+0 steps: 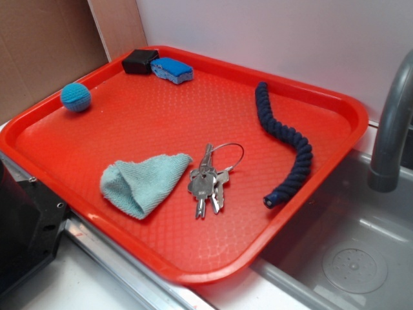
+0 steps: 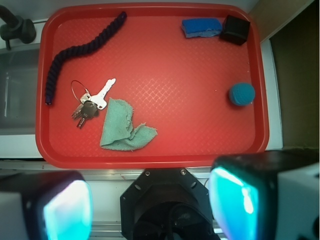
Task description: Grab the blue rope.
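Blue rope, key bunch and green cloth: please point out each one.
blue rope [image 1: 292,138], exterior view, middle of the cord
key bunch [image 1: 207,182], exterior view, key heads
green cloth [image 2: 121,127], wrist view, centre fold

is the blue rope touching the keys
No, the blue rope lies apart from the keys, with bare red tray showing between them.

Setting is reading as a mock kitchen sink station. Red tray [image 1: 322,97] is sitting on a pale worktop [image 1: 84,290] beside a grey sink basin [image 1: 348,258] with a drain; grey faucet [image 1: 393,123] is rising at the right. Cardboard panel [image 1: 45,45] and white wall [image 1: 290,32] are forming the backdrop.
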`<state>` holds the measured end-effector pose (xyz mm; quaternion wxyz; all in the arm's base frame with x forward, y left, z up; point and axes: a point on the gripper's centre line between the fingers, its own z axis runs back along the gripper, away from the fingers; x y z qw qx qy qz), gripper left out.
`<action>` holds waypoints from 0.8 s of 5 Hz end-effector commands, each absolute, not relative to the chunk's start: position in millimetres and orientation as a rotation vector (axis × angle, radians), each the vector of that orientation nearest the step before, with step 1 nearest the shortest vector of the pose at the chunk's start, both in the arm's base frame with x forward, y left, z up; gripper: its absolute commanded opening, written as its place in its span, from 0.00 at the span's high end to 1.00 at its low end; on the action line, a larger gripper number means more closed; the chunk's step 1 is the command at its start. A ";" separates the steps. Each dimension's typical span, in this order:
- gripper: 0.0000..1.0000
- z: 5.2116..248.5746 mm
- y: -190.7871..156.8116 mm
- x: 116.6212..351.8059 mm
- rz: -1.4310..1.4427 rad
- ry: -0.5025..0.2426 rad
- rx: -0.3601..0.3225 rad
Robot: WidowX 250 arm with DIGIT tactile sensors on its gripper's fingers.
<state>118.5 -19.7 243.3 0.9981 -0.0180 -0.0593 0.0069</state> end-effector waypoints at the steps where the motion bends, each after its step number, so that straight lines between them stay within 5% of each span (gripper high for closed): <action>1: 0.00 243.3 -19.7 118.5 0.014 -0.119 -0.036; 2: 0.00 224.0 -54.8 158.7 -0.021 -0.024 -0.088; 3: 0.00 214.2 -72.9 188.8 0.215 -0.179 -0.183; 4: 0.00 214.2 -72.9 188.8 0.215 -0.179 -0.183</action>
